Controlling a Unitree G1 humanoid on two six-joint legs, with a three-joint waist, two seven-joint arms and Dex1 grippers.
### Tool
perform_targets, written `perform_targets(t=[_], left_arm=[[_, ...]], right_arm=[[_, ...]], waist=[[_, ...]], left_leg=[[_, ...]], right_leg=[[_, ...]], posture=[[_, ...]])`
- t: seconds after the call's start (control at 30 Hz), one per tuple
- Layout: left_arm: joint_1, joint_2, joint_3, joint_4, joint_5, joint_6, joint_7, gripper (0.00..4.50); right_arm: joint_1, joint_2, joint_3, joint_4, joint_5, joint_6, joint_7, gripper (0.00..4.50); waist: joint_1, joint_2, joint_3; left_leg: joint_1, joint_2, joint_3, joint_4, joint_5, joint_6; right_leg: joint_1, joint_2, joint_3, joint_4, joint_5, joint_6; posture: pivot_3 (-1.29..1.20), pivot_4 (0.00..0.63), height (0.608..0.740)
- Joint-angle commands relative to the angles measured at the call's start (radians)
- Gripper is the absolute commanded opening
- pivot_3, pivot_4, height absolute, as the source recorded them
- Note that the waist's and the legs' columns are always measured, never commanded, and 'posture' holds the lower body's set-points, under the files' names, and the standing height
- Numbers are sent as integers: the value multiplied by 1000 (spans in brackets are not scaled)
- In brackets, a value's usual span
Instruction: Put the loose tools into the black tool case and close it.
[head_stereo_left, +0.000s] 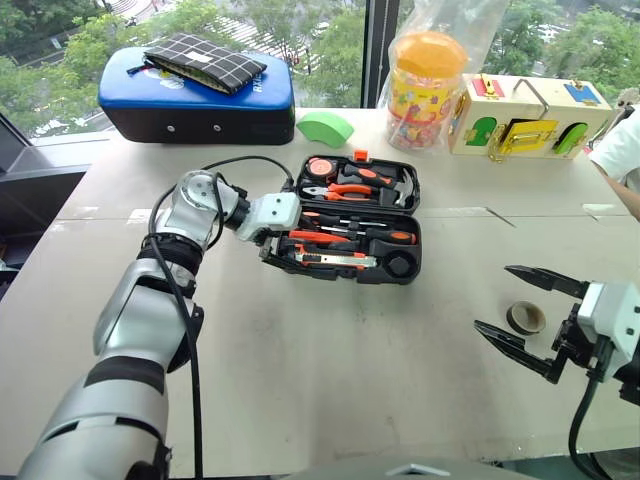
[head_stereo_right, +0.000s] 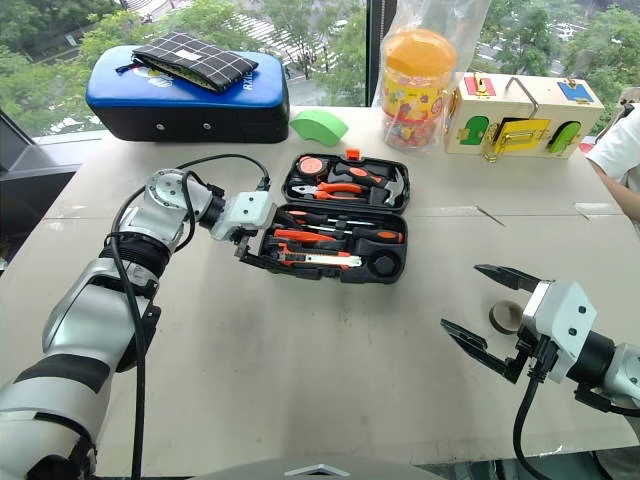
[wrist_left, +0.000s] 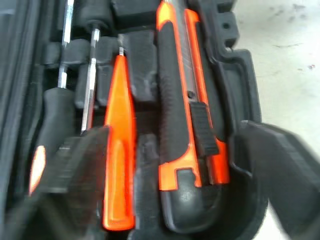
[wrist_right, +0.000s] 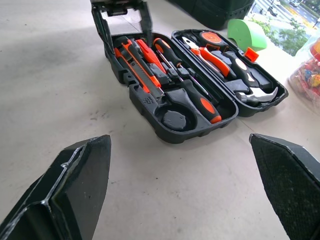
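Left gripper (head_stereo_right: 256, 250): jaws spread wide over the near left end of the black tool case (head_stereo_right: 345, 215), fingertips down at the case's near half, holding nothing.
Right gripper (head_stereo_left: 522, 312): jaws wide apart and empty, low over the table (head_stereo_left: 330, 370), well off to the right of the case.
Left wrist view: looks straight down into the case's near half. The thin all-orange screwdriver (wrist_left: 119, 150) lies in its recess, the orange-black utility knife (wrist_left: 187, 105) just beside it, and steel shafts of slim screwdrivers (wrist_left: 90, 90) on the all-orange one's other side. One blurred black finger (wrist_left: 280, 175) stands over the case's rim.
Right wrist view: takes in the whole open case from the side, both halves flat on the table, the round recess (wrist_right: 175, 119) at the near end unfilled, a fat orange-and-black screwdriver (wrist_right: 202, 102) next to it. The lid half holds pliers (wrist_right: 212, 52) and a hammer (wrist_right: 255, 90).
Head views: a small dark tape roll (head_stereo_left: 526, 318) lies loose on the table, right of the case, between the right gripper's fingers as seen from above; contact cannot be told.
Left arm: reaches forward, wrist bent inward toward the case, gripper angled downward.
Right arm: kept low, gripper roughly level, pointing toward the case.
Behind the case: a blue-topped case (head_stereo_left: 195, 95), a green block (head_stereo_left: 325, 127), a jar (head_stereo_left: 427, 90) and a wooden latch box (head_stereo_left: 525, 115).
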Motion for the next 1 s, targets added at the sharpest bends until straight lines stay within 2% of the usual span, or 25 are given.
perform_targets(t=[0.03, 0.17, 0.3, 0.33, 0.5, 0.57, 0.63, 0.8, 0.9, 1.0], left_arm=[[-1, 40, 54, -128, -211, 269, -23, 4051], [73, 81, 48, -265, -284, 427, -23, 2295], [175, 64, 75, -351, -214, 440, 67, 330], [207, 62, 71, -376, -193, 443, 100, 56], [259, 29, 35, -325, -39, 396, 294, 56], [258, 15, 24, -301, -13, 408, 307, 56], [255, -4, 29, -291, -19, 450, 304, 56], [228, -35, 46, -277, -58, 726, 255, 56], [224, -41, 43, -256, -29, 731, 287, 56], [255, -45, 87, -317, -75, 619, 257, 56]], right_arm=[[-3, -3, -12, -21, 10, -7, -2, 4500], [-13, 4, 14, -20, 0, -7, -14, 4500], [-35, 6, 46, -13, -6, -7, -25, 4500], [-40, 5, 49, -11, -6, -7, -26, 4500], [-43, 3, 52, -7, -7, -6, -26, 4500], [-38, 5, 52, -10, -7, -6, -27, 4500], [-34, 6, 53, -15, -7, -4, -29, 4500], [-21, 10, 59, -30, -7, 2, -41, 4500], [-3, 17, 60, -38, -6, 6, -51, 4500], [17, 30, 56, -37, -29, 15, -87, 4500]], waist=[[-1, -1, 2], [-13, 0, 2], [-18, 0, 1], [-18, 0, 2], [-2, 2, -2], [8, 5, -4], [9, 7, -6], [5, 7, -9], [7, 8, -9], [5, 10, -10]], left_leg=[[0, 0, -1, 0, 0, 0], [-1, 1, -2, 2, 0, 0], [0, 1, -2, 3, 0, 0], [0, 1, -2, 3, 0, 0], [0, 1, -3, 3, 0, 0], [2, 0, -3, 4, 0, 0], [3, 1, -3, 6, 0, 0], [3, 1, -4, 9, 0, 0], [3, 1, -5, 8, 0, 0], [3, 1, -5, 6, 0, 0]], right_leg=[[0, 2, 0, 0, 0, 0], [1, 2, 0, 1, 0, 0], [1, -1, 2, 1, 0, 0], [1, -1, 3, 1, 0, 0], [2, -3, 2, 1, 0, 0], [4, -4, 2, 1, 0, 0], [7, -4, 1, 1, -2, -4], [8, -4, 1, 1, -2, -4], [8, -4, 0, 1, -2, -4], [8, -4, -1, 0, -2, -4]], posture=[[0, 150, 740], [0, 150, 740], [0, 150, 740], [0, 150, 740], [0, 150, 740], [0, 150, 740], [0, 150, 740], [0, 150, 740], [0, 150, 740], [0, 150, 740]])
